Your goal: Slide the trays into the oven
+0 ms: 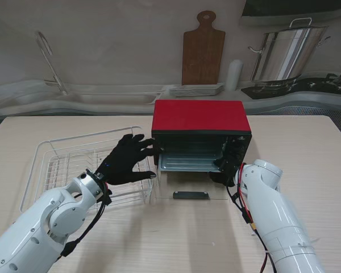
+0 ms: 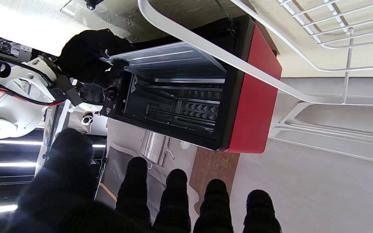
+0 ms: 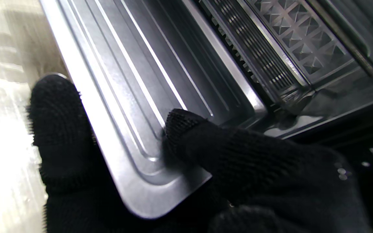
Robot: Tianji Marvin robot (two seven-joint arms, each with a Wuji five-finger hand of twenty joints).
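We see the red oven [image 1: 200,116] standing open on the surface [image 1: 307,148], its glass door [image 1: 187,187] folded down flat toward us. A metal tray [image 1: 188,163] sits partway into the cavity. Our right robot hand [image 3: 186,168] pinches the tray's near corner, one finger on top and others beneath. Our left robot hand [image 1: 127,160] hovers with fingers spread, holding nothing, above the white wire rack [image 1: 57,165] beside the oven.
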